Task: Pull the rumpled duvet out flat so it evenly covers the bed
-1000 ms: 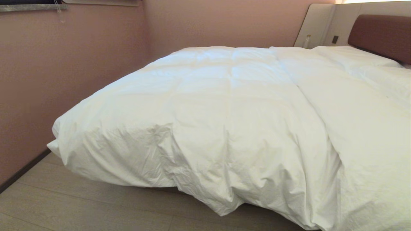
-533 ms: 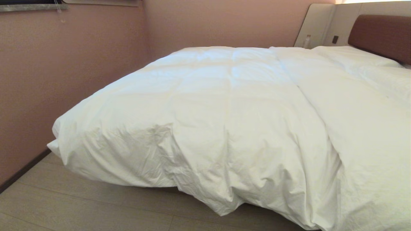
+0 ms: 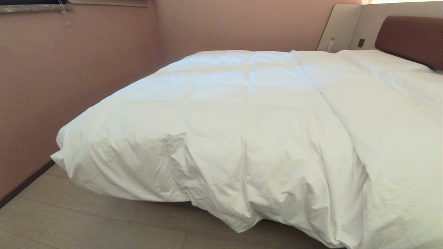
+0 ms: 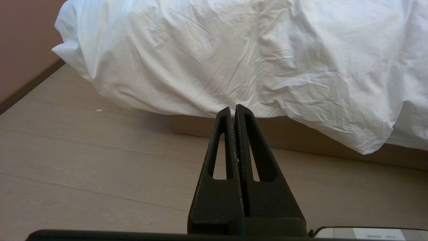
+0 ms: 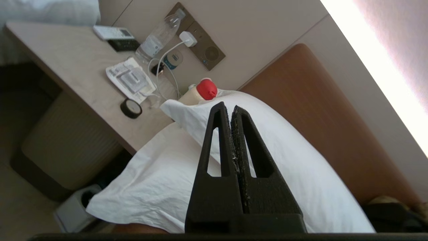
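We see the duvet (image 3: 242,121) spread over the bed (image 4: 301,134), its foot edge sagging lower at 5 o'clock. Both our left gripper (image 4: 233,108) and right gripper (image 5: 227,108) are closed, empty. We should level that hem gently.

Head view compared across earlier pictures and now: no visible change found. Duvet (image 3: 242,138) lying over bed (image 4: 301,137) with identical folds, hanging edge and creases. No arm or fingers entering that view. No shift of scene or framing noted.
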